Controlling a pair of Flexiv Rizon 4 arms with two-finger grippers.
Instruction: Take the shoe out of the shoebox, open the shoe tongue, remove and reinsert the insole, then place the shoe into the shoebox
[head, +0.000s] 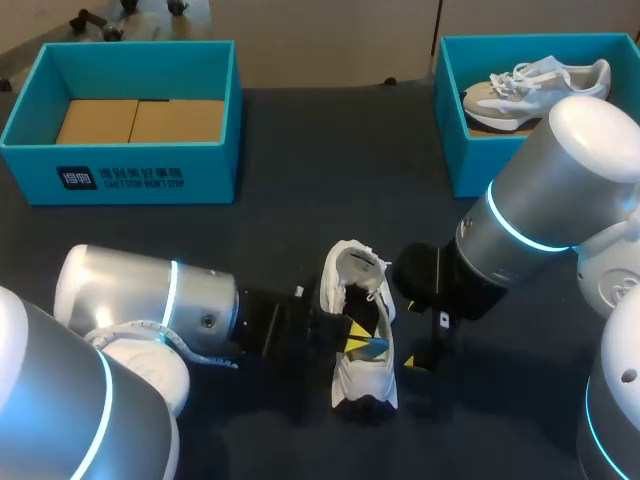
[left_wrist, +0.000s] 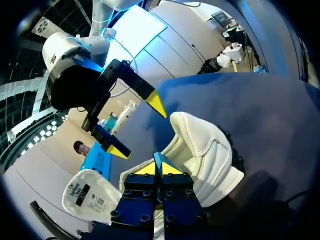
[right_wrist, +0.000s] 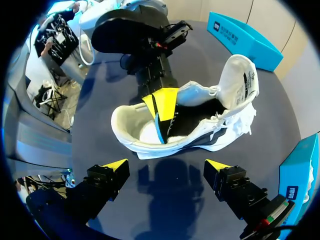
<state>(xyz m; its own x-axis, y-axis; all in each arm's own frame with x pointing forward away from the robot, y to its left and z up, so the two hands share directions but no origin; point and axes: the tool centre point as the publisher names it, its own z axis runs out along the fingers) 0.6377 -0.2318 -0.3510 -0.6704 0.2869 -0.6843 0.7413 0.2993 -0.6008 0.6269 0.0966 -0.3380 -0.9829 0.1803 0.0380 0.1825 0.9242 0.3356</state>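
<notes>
A white shoe (head: 362, 385) lies on the dark table between my two arms, its tongue (head: 352, 262) folded up and back. My left gripper (head: 362, 338) reaches into the shoe's opening from the left. In the left wrist view its yellow tips (left_wrist: 159, 169) are pressed together on a thin blue insole edge (right_wrist: 159, 131) inside the shoe (left_wrist: 205, 150). My right gripper (head: 425, 340) hangs open just right of the shoe. In the right wrist view the right gripper (right_wrist: 165, 165) stands wide apart, short of the shoe's side (right_wrist: 130, 135), with nothing between its fingers.
A teal shoebox (head: 130, 170) with a cardboard floor stands at the back left. A second teal box (head: 455, 130) at the back right holds another pale shoe (head: 535, 85). Bare dark table lies between the boxes and the shoe.
</notes>
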